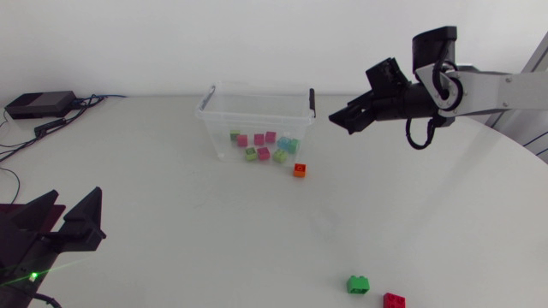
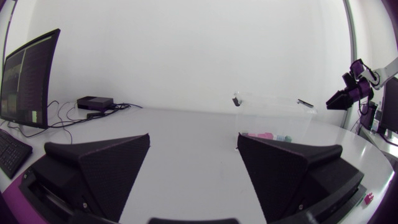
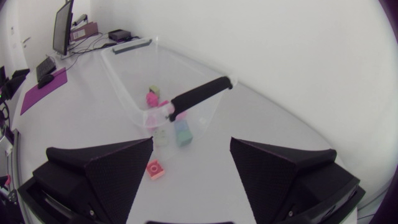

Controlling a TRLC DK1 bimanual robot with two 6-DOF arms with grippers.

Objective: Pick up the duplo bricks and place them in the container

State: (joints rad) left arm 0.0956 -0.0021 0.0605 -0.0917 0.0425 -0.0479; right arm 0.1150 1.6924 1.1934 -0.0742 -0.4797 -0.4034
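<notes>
Three duplo bricks lie outside the container (image 1: 205,111): orange brick (image 1: 300,169) beside its wall; green brick (image 1: 358,283), red brick (image 1: 394,299) well apart; left gripper (image 2: 193,142), right gripper (image 3: 191,146) wide open, empty; risk: a broad finger shoves the container when grasping orange.

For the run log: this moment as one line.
left gripper open | right gripper open near container | orange brick, green brick, red brick outside
</notes>
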